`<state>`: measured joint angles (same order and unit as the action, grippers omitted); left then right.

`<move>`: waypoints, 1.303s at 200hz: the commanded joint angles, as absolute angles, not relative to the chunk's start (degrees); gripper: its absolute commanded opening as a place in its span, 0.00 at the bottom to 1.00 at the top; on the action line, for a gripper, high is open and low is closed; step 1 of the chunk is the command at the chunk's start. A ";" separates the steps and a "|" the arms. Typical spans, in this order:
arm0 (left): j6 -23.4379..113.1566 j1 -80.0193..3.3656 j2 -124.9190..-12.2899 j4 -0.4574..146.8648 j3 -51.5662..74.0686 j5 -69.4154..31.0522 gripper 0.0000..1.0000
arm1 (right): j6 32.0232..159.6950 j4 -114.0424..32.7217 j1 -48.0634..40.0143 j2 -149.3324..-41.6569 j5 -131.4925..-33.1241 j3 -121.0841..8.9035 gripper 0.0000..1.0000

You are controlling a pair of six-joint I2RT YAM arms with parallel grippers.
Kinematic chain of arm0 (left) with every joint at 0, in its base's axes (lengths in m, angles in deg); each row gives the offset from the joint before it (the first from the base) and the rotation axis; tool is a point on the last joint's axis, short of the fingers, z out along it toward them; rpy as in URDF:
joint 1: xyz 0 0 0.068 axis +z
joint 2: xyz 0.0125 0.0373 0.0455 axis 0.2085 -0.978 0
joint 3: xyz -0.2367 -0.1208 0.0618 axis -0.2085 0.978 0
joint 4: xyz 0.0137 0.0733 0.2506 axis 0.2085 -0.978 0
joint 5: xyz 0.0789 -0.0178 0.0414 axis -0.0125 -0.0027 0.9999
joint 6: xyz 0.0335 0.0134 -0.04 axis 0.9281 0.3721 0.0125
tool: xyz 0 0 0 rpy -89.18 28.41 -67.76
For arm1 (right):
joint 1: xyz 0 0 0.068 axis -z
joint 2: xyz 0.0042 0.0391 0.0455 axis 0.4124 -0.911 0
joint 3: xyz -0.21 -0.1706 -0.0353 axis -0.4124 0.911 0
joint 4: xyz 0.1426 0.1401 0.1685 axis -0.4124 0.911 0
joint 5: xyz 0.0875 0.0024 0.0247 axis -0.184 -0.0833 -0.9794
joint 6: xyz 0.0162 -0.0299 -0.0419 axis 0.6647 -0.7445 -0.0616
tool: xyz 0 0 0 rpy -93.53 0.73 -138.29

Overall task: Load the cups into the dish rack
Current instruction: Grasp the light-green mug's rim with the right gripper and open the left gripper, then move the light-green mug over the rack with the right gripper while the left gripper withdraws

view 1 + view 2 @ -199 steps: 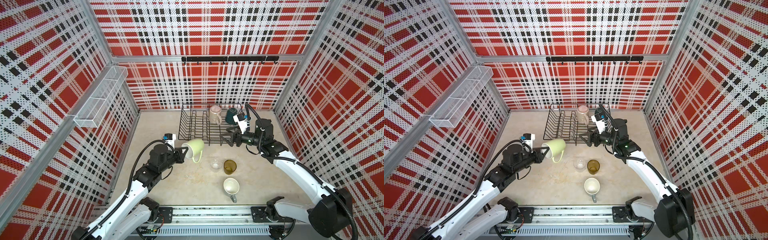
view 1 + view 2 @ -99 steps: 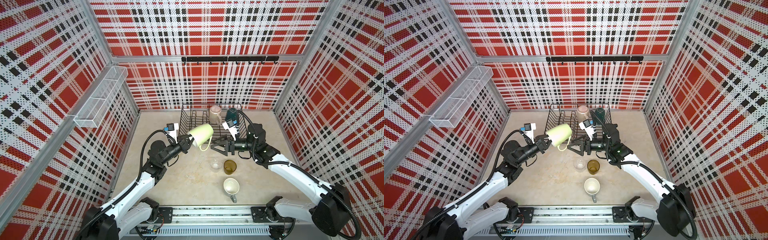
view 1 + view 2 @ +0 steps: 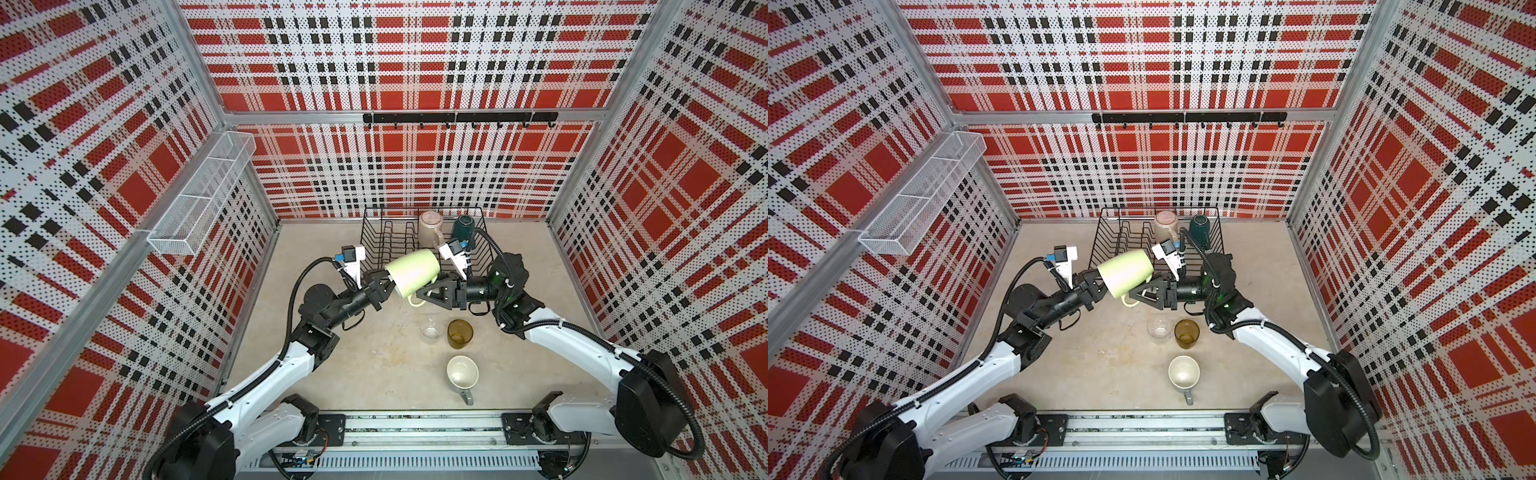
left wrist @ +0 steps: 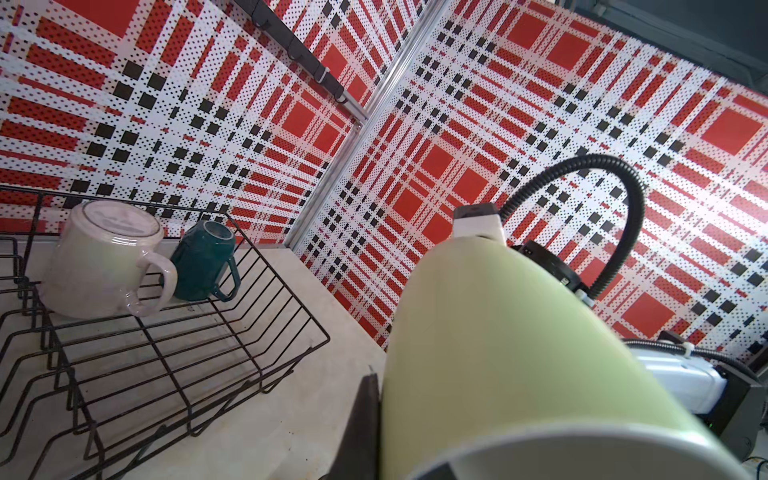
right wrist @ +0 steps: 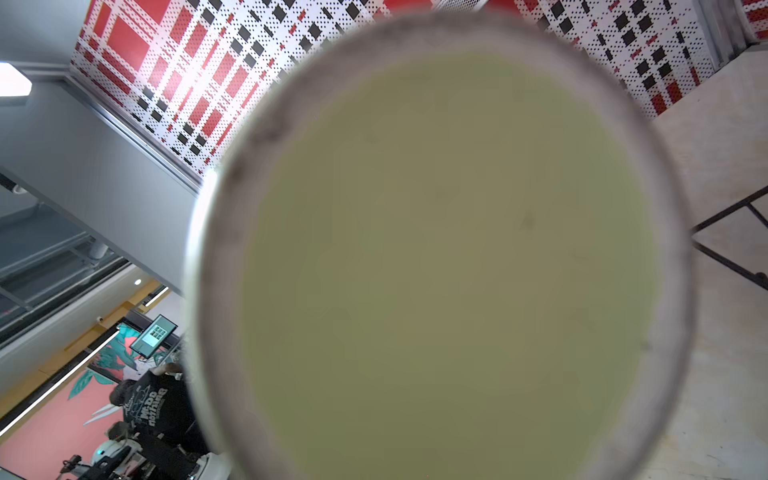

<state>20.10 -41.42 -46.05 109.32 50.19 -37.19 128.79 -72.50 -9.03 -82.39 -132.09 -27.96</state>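
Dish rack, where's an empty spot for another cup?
Bare: the flat wire bed of the dish rack, in front of the pale pink mug and teal mug. Crowded: the back edge where they stand, and over the front rim, where the green mug hangs.

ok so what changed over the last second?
The left gripper, holding the green mug by its rim, carried it toward the front of the dish rack. The right gripper swung from the rack to the mug's base, jaws narrowing; no firm grip is visible yet. Unchanged: pink mug and teal mug in the rack; clear glass, amber tumbler and grey mug on the table.
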 commanded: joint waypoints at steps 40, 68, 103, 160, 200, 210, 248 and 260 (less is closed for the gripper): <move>17.09 -40.74 -46.93 119.74 49.47 -35.90 0.00 | 135.36 -85.12 -9.83 -83.66 -132.30 -26.79 0.13; 16.14 -39.39 -46.95 119.74 50.03 -35.96 0.10 | 135.12 -84.87 -9.83 -83.82 -131.61 -27.04 0.00; 15.94 -38.05 -46.51 119.78 50.67 -36.35 0.70 | 133.02 -81.63 -9.13 -83.36 -129.05 -27.10 0.00; 15.92 -27.97 -41.89 113.50 55.45 -29.65 0.89 | 112.30 -50.18 3.78 -82.60 -117.46 -34.21 0.00; 21.65 -23.03 -37.88 101.31 55.20 -21.24 0.90 | 93.59 -29.84 8.76 -89.67 -97.35 -44.38 0.00; 24.50 -23.03 -37.11 97.18 54.63 -18.67 0.90 | 90.46 -26.99 8.84 -92.04 -91.56 -46.86 0.00; 28.73 -23.03 -35.18 89.38 54.41 -10.78 0.91 | 84.76 -20.88 8.97 -102.48 -79.59 -55.01 0.00; 29.28 -22.94 -34.78 87.42 54.30 -8.64 0.91 | 82.99 -20.18 9.01 -104.61 -76.70 -56.51 0.00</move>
<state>25.19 -23.26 -36.15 94.41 55.61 -15.37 91.02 -23.36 8.89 -101.65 -87.09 -52.53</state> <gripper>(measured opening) 0.905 0.160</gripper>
